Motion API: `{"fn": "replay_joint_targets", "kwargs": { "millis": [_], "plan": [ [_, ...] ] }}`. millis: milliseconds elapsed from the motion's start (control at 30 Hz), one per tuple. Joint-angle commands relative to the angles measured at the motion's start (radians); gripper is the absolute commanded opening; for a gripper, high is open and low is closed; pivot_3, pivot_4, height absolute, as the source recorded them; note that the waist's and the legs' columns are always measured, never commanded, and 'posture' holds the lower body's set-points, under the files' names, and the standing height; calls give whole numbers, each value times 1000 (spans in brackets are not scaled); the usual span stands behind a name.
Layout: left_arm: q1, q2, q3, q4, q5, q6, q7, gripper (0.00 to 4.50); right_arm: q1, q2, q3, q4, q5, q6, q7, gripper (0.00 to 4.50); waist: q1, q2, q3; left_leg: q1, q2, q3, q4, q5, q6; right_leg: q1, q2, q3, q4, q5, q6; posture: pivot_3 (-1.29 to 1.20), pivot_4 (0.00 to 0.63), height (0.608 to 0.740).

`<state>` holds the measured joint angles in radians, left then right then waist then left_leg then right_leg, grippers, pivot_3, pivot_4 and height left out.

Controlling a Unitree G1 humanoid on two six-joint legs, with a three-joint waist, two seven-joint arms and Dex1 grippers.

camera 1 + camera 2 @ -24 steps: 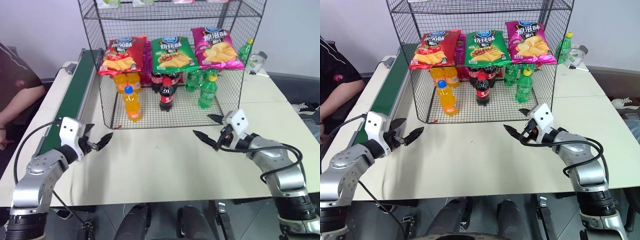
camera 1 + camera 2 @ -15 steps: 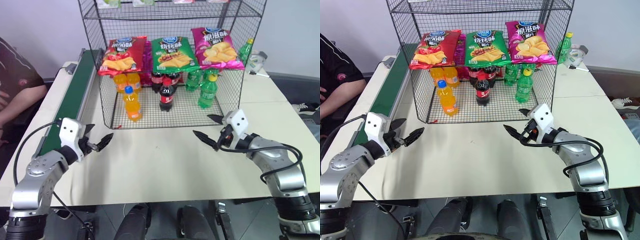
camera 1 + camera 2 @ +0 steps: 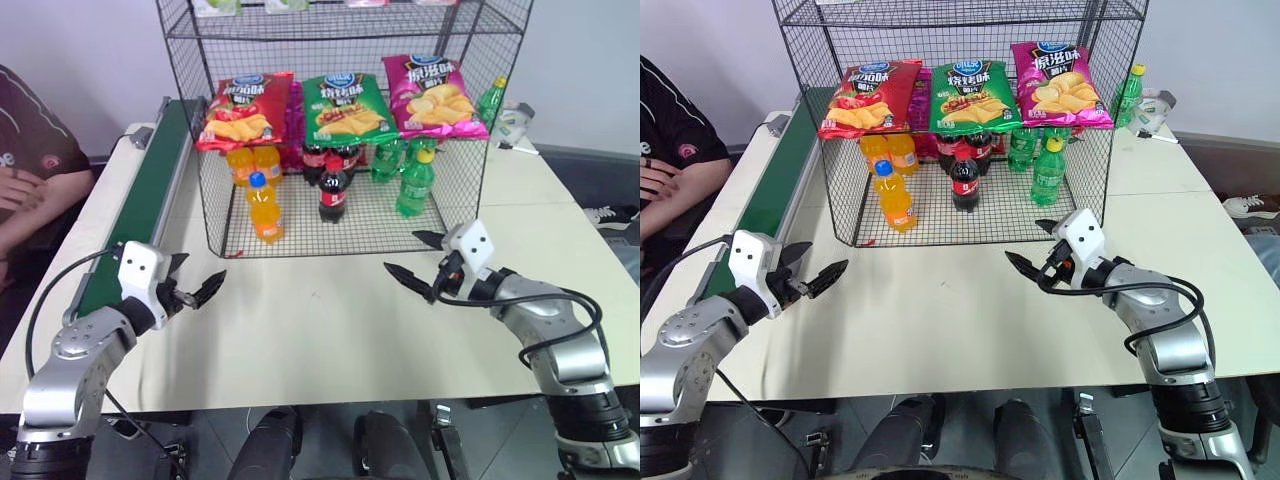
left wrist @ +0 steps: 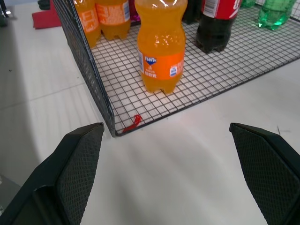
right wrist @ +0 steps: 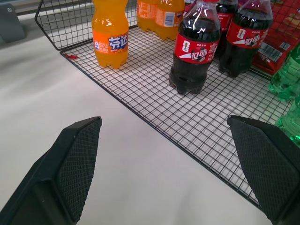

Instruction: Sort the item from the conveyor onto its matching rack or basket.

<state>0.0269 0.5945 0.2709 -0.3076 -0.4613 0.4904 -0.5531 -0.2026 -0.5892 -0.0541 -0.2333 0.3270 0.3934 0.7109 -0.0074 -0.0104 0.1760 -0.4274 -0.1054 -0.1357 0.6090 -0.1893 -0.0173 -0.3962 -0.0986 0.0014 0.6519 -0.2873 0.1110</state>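
The orange soda bottle (image 3: 264, 210) with a blue cap stands upright on the bottom mesh of the black wire rack (image 3: 212, 200), near its front left corner; it also fills the left wrist view as the orange bottle (image 4: 161, 47). The green conveyor (image 3: 140, 210) runs along the table's left side. My left gripper (image 3: 200, 272) hovers open over the table in front of the rack's left corner, holding nothing. In front of the rack's right corner my right gripper (image 3: 402, 251) is open too, its jaws spread wide with nothing between them.
Inside the rack stand more orange bottles (image 3: 252, 163), cola bottles (image 3: 333, 190) and green bottles (image 3: 413, 185). Red, green and pink crisp bags (image 3: 345, 103) hang on its front. A person (image 3: 25, 150) sits at the left, beyond the conveyor. Another green bottle (image 3: 490, 100) stands behind the rack.
Both grippers have stayed where they were, still open. The person at the left has pulled their arms in and folded their hands.
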Motion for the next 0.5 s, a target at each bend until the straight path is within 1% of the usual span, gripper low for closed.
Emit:
{"fn": "replay_joint_targets", "kwargs": {
  "millis": [33, 333, 500],
  "plan": [
    [1, 10, 37, -41, 0, -12, 6, 4485, 0, 2, -9, -42, 5, -16, -2, 4500, 0, 0, 0, 0, 0, 0, 0, 0, 0, 0, 0, 0, 0, 0, 0, 0, 150, 740],
    [-16, 5, 26, -37, 3, -12, 20, 4485, -6, 11, -3, -41, 4, -15, -9, 4500, 0, 0, 0, 0, 0, 0, 0, 0, 0, 0, 0, 0, 0, 0, 0, 0, 150, 740],
    [-37, -9, 41, -11, 20, -30, 62, 4485, -11, 23, 7, -41, -1, -16, -19, 4500, 0, 0, 0, 0, 0, 0, 0, 0, 0, 0, 0, 0, -1, 0, 0, 0, 150, 740]
  ]
}}
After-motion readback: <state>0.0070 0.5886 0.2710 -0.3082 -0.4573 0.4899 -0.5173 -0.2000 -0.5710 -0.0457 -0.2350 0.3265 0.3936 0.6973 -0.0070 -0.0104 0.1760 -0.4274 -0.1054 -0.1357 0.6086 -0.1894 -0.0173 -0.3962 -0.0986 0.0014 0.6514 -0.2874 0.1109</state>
